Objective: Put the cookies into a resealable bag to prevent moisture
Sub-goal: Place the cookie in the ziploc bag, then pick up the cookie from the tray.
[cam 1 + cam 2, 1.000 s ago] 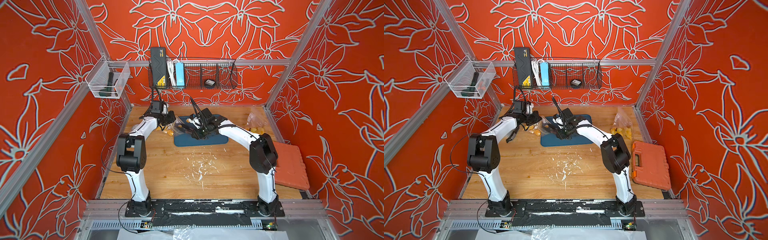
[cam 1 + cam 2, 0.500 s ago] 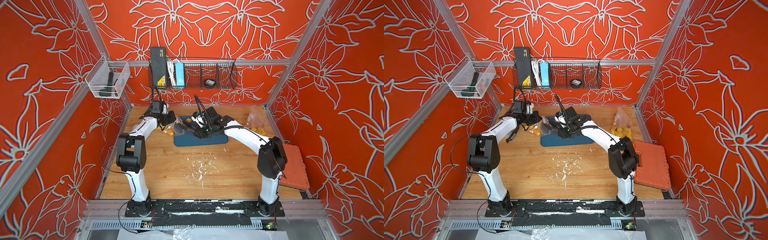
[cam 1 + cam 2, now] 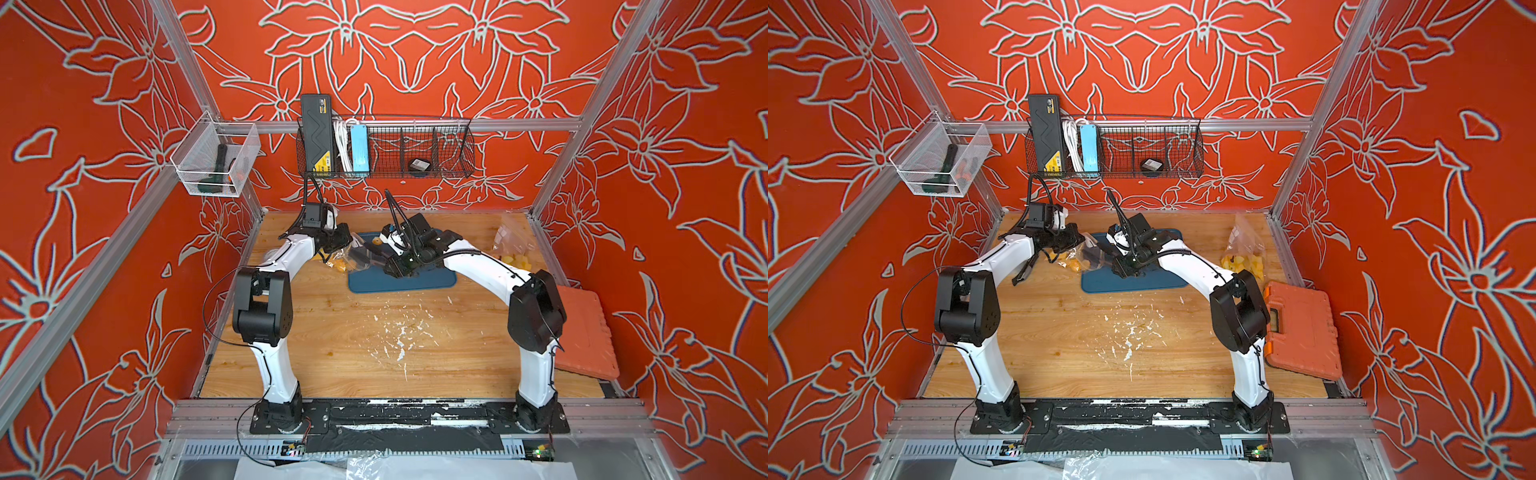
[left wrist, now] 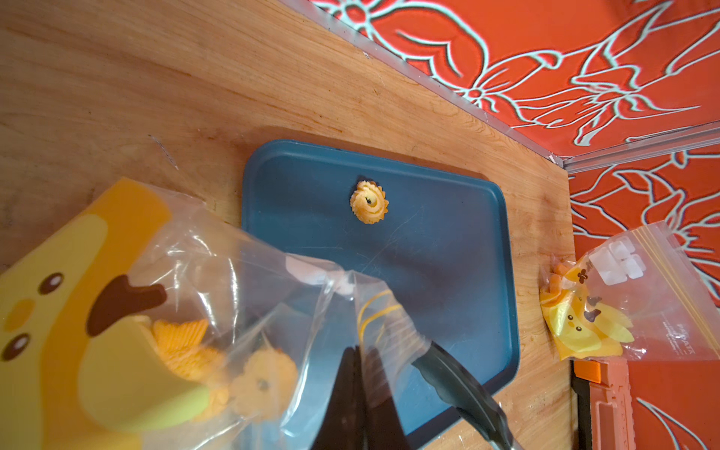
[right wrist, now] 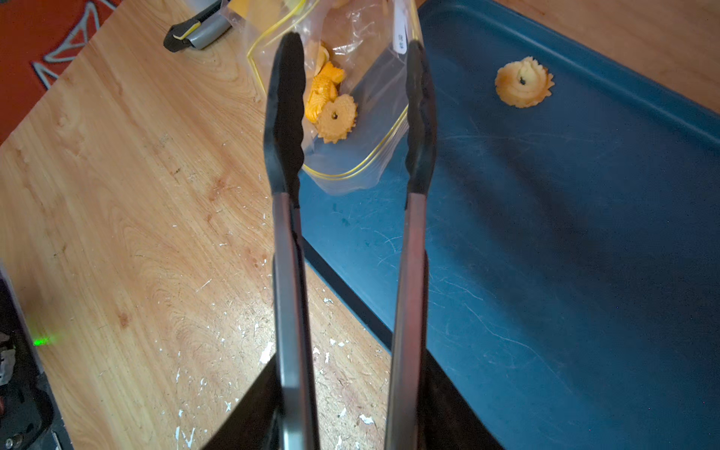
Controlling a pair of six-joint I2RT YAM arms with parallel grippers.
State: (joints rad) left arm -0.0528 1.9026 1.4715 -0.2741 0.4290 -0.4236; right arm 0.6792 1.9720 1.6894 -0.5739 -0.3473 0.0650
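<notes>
A clear resealable bag (image 4: 233,292) with a yellow cartoon print lies at the left edge of the blue tray (image 4: 448,272). My left gripper (image 4: 360,350) is shut on its mouth edge and holds it up. Several orange cookies (image 4: 265,378) lie inside the bag (image 5: 362,117). One flower-shaped cookie (image 4: 369,202) rests alone on the tray (image 5: 545,253), also in a top view (image 3: 377,240). My right gripper (image 5: 350,420) is shut on black-tipped metal tongs (image 5: 290,272). The tong tips stand apart and empty at the bag's mouth.
A second clear bag (image 3: 513,249) with yellow contents lies by the right wall, beside an orange case (image 3: 582,332). A grey utility knife (image 5: 198,33) lies on the wood past the bag. White flecks dot the table's middle. A wire basket (image 3: 415,149) hangs on the back wall.
My right arm's elbow swung out to the right and came back, with the tongs kept at the bag's mouth. The left arm and the bag stayed put.
</notes>
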